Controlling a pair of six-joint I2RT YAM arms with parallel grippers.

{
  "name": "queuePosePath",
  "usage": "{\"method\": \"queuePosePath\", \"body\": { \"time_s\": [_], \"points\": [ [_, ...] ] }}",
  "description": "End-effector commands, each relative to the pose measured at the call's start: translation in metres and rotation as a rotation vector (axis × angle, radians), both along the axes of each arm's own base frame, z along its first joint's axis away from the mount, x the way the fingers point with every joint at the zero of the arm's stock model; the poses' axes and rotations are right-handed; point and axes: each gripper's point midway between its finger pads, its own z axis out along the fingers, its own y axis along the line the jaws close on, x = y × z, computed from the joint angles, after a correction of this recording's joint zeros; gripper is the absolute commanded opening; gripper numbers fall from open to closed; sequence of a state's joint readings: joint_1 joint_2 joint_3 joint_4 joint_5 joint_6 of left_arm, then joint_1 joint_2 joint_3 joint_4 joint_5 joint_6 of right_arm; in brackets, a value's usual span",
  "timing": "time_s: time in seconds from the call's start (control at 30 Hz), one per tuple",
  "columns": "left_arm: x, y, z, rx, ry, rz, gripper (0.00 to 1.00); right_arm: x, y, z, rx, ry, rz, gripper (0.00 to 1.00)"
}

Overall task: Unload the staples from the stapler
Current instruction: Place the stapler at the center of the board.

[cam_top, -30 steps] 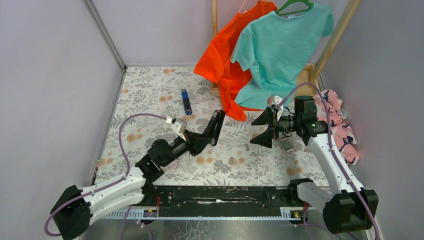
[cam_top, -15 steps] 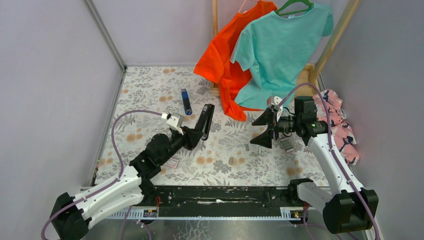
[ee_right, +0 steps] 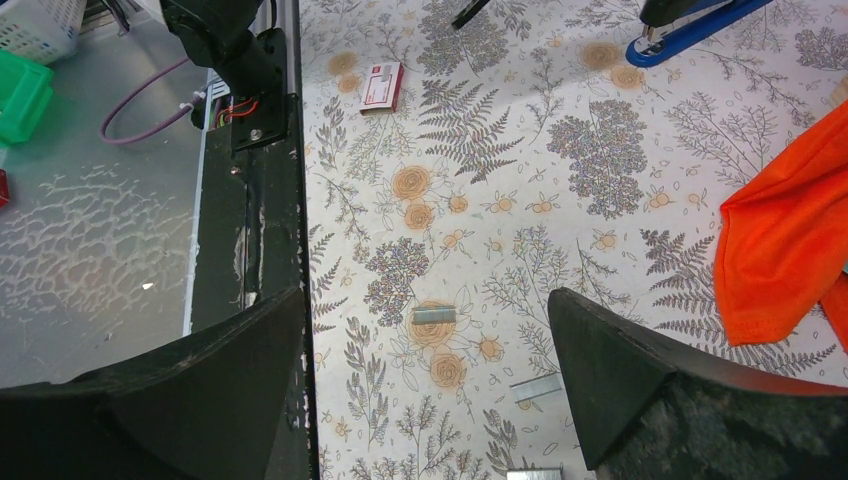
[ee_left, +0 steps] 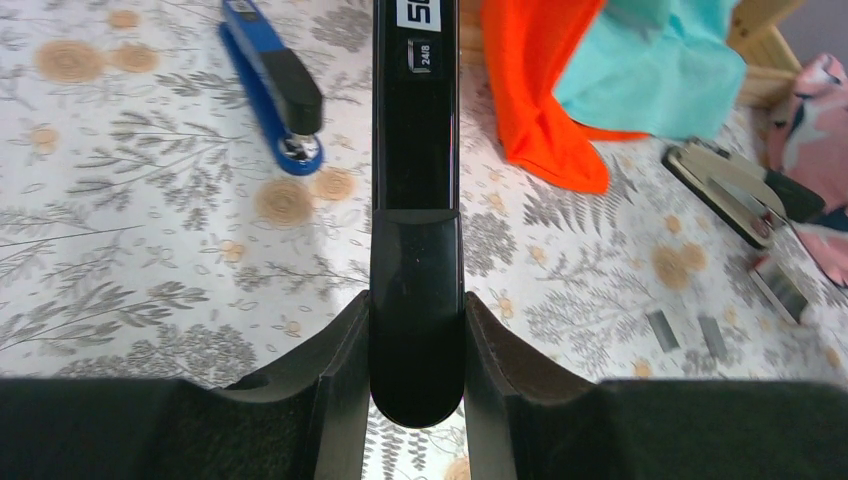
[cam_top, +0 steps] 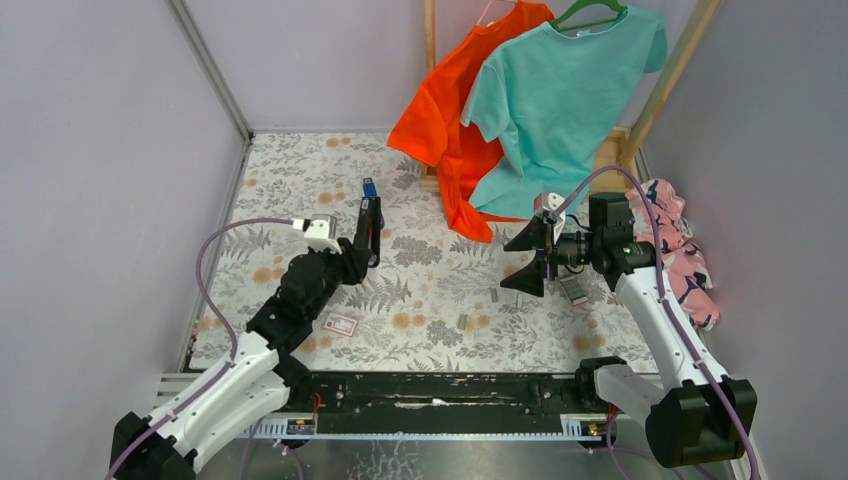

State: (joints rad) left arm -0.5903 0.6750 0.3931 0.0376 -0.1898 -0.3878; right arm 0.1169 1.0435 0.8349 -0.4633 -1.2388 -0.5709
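— Containers anywhere?
— A small open box of staples by the right pincer; off the tabletop, at the corner of the right wrist view: white basket, green box. Cannot see inside either.
— And the stapler?
— Pinched by the left pincer at its rounded black end, with fingers pressed to both flanks. Points straight out from the grip, lengthwise away from the arm bases toward the far wall. Carries a 24/8 mark on top.
— Near anything?
— Just right of the blue stapler, with a gap between them in the left wrist view.
— Staples?
— Short silvery strips, flat on the floral tabletop, well apart from the stapler, over on the right side. Two below the right pincer, spread wide and gripping nothing.
— Anything else?
— Red-and-white box beside the left arm.
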Motion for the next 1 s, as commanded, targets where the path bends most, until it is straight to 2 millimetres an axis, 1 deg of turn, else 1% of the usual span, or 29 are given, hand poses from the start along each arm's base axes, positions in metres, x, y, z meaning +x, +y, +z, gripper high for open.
{"method": "queuePosePath", "body": {
  "time_s": [0.0,0.43,0.67,0.77,0.97],
  "points": [
    [0.021,0.019,0.039,-0.075,-0.085,0.119,0.0,0.003,0.0,0.017,0.005,-0.061,0.001,0.99],
    [0.041,0.058,0.013,-0.079,-0.043,0.284,0.0,0.003,-0.001,0.016,0.003,-0.058,0.003,1.0],
    [0.048,0.068,0.004,-0.062,-0.021,0.335,0.0,0.003,-0.001,0.017,0.002,-0.06,0.004,0.99],
    [0.053,0.074,-0.003,-0.051,0.004,0.366,0.0,0.003,-0.001,0.017,0.002,-0.06,0.004,0.99],
    [0.064,0.078,-0.013,-0.052,0.046,0.39,0.0,0.003,-0.001,0.016,-0.004,-0.06,0.005,1.0]
  ]
}}
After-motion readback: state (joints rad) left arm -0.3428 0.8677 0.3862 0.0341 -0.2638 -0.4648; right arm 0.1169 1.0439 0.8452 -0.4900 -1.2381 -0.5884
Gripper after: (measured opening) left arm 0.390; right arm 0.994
